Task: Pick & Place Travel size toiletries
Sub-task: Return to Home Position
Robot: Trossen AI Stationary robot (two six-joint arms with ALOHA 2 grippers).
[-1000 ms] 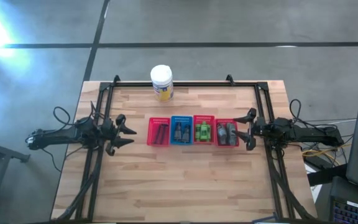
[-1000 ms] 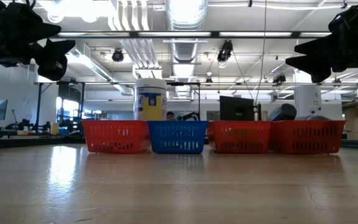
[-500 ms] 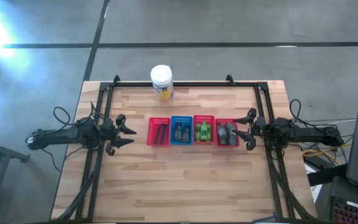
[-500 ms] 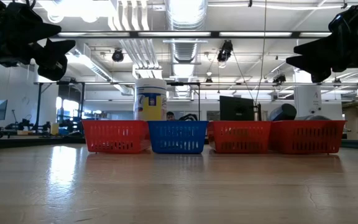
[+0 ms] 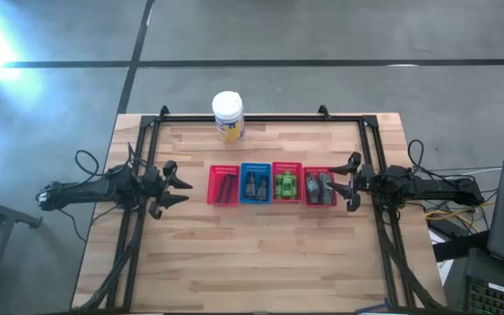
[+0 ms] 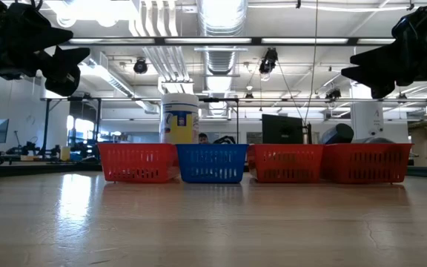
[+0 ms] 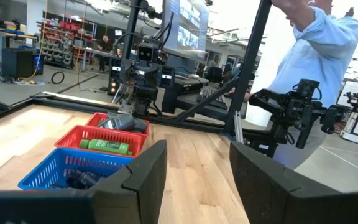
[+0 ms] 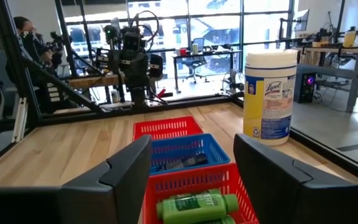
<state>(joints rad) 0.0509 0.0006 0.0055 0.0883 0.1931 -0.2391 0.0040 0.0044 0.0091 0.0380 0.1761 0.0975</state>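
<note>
Four small mesh trays stand in a row at mid-table. The toiletries lie inside them: dark flat pieces [image 5: 224, 187] in the left red tray, dark and grey items [image 5: 254, 185] in the blue tray [image 6: 212, 163], green packs [image 5: 287, 184] in the third tray, and grey tubes [image 5: 320, 185] in the right red tray. My left gripper [image 5: 178, 185] hovers level just left of the row, open and empty [image 7: 197, 180]. Just right of the row my right gripper [image 5: 338, 184] hovers level, also open and empty [image 8: 191, 180].
A large white jar with a yellow label [image 5: 227, 115] stands at the table's far edge behind the trays. A black frame [image 5: 261, 117] runs around the tabletop. Bare wood [image 5: 252, 254] lies on the near side. A person in a light blue shirt [image 7: 319, 50] stands beyond the table's right end.
</note>
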